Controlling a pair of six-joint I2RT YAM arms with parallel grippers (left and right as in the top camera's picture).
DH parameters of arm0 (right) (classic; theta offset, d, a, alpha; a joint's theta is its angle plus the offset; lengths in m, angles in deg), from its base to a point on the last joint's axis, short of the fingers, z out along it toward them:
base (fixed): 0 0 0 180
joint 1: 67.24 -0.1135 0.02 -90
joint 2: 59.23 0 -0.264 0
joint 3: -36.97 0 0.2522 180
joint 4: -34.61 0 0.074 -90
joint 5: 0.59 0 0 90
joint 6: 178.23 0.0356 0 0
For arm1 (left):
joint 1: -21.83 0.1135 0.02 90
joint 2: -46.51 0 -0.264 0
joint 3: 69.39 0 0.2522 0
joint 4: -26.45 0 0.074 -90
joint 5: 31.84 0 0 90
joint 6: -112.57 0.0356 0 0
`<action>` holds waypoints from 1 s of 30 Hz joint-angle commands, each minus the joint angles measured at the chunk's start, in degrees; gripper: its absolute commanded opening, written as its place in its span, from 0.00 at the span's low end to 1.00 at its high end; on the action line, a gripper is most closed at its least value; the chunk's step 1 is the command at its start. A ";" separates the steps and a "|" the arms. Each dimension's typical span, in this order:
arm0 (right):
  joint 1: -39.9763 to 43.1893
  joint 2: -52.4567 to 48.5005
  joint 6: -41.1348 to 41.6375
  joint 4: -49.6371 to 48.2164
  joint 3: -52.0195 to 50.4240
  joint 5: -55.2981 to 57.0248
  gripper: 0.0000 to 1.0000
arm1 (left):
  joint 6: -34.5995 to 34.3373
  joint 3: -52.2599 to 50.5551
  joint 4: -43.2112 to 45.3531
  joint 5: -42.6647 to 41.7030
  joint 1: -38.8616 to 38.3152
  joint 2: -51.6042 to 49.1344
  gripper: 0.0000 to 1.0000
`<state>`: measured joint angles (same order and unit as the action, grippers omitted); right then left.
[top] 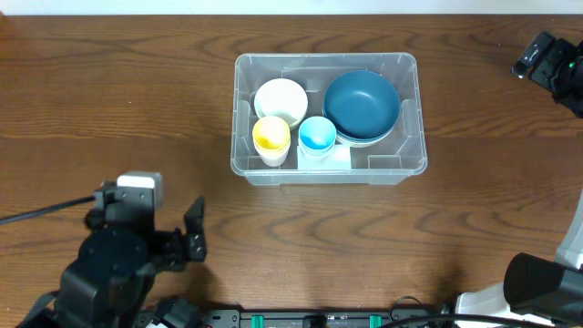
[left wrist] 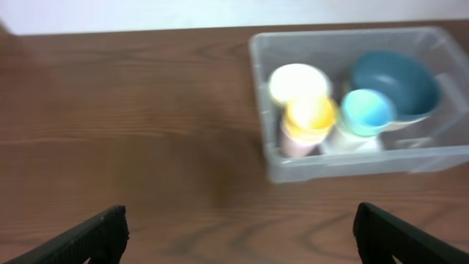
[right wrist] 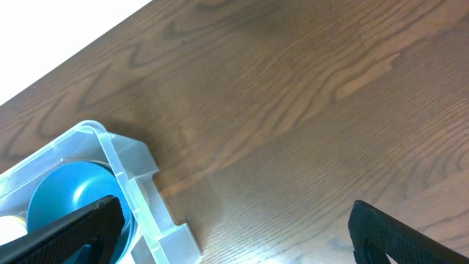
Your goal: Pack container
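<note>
Overhead: one container [top: 328,58]; inside two bowls [top: 281,98] [top: 362,105], two cups [top: 271,135] [top: 317,136]; both jaws released, empty.

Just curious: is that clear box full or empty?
Partly full: the container holds a blue bowl, a white bowl, a yellow cup and a blue cup.

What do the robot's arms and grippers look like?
The left arm is black with rounded joint housings. It has a pale grey box near the wrist and a black cable running off it. The right arm is white and black. The left gripper and right gripper each have two flat, matte-black fingers.
</note>
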<state>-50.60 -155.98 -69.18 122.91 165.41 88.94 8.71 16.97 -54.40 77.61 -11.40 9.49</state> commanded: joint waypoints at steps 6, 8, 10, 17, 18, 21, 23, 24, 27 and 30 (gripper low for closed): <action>-0.09 0.07 0.63 0.04 -0.07 0.02 0.99 | 2.75 -0.55 -1.18 9.70 4.81 8.41 0.98; -0.11 0.07 0.63 0.04 -0.07 0.00 0.99 | 1.07 -1.88 -0.59 9.53 8.15 10.73 0.98; -0.11 0.07 0.63 0.04 -0.07 0.02 0.99 | -1.03 -3.63 0.83 9.53 10.86 12.90 0.98; -0.11 0.07 0.66 0.04 -0.07 0.02 0.99 | -3.17 -18.16 19.43 9.09 15.56 20.76 0.98; -0.11 0.07 0.63 0.04 -0.07 0.02 0.99 | -3.19 -21.59 23.61 9.09 15.78 21.86 0.98; -0.11 0.07 0.66 0.07 -0.07 0.02 0.99 | -3.19 -30.69 34.71 8.02 16.00 24.17 0.98; -0.11 0.07 0.63 0.04 -0.07 0.02 0.99 | -3.21 -37.05 42.64 6.40 16.24 25.16 0.98; -0.11 0.07 0.63 0.07 -0.07 0.02 0.99 | -3.19 -39.89 46.38 5.42 16.31 25.49 0.98; -0.09 0.07 0.63 0.04 -0.07 0.02 0.99 | -3.21 -47.78 56.39 1.92 17.11 26.40 0.98; -0.11 0.07 0.66 0.04 -0.07 0.02 0.99 | -3.41 -54.36 63.34 -1.07 18.56 27.80 0.98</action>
<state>-50.60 -155.98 -69.18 122.91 165.41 88.94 5.67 -33.28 5.81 80.51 5.85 35.46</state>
